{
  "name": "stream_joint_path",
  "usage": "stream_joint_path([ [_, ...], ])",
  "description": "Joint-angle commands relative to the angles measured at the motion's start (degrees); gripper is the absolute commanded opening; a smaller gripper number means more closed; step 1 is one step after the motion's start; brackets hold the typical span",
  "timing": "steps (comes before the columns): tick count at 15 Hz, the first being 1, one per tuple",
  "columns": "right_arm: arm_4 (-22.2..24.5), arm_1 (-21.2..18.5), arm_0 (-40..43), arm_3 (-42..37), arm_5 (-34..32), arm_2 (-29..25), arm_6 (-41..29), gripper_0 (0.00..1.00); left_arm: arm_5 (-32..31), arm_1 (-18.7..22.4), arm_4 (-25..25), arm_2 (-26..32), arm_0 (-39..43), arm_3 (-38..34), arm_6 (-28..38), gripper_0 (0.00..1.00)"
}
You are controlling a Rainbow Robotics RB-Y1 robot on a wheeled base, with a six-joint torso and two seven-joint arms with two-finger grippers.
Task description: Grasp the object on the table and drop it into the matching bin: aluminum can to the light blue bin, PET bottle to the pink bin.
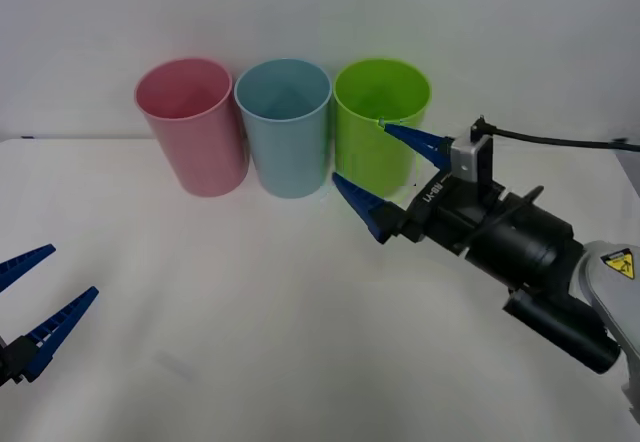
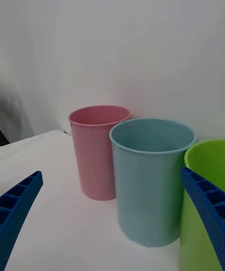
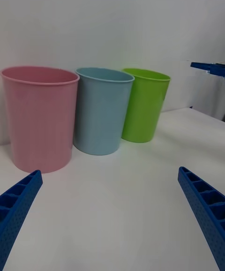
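The pink bin (image 1: 192,132), the light blue bin (image 1: 285,132) and a lime green bin (image 1: 372,152) stand in a row at the back of the white table (image 1: 250,312). My right gripper (image 1: 360,150) hangs open in front of the green bin, above the tabletop, with nothing between its fingers. From its wrist the green bin is closest, then the light blue bin, with the pink bin (image 2: 96,154) behind it. Low at the table's near left, my left gripper (image 1: 72,270) is open and empty. The aluminum can and the PET bottle are out of view.
From the left wrist the pink bin (image 3: 40,116), light blue bin (image 3: 102,109) and green bin (image 3: 144,104) line up, with bare tabletop (image 3: 112,214) before them. A black cable (image 1: 560,142) trails from the right wrist. A white wall stands behind.
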Motion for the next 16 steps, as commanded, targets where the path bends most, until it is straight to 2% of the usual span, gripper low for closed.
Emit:
stream_joint_path([
  [1,-0.1,-0.1,5.8,-2.5,-7.3,-5.9,1.0,1.00,0.0,0.0,0.0,0.0,0.0,0.0,0.0,1.00],
  [6,-1.0,0.5,15.9,-4.6,-15.5,-15.8,4.0,1.00,0.0,0.0,0.0,0.0,0.0,0.0,0.0,1.00],
  [9,-1.2,3.1,20.2,-4.6,-21.7,-23.0,9.1,1.00,0.0,0.0,0.0,0.0,0.0,0.0,0.0,1.00],
  [16,-5.5,6.1,27.9,-4.6,-35.7,-35.9,10.3,1.00,0.0,0.0,0.0,0.0,0.0,0.0,0.0,1.00],
])
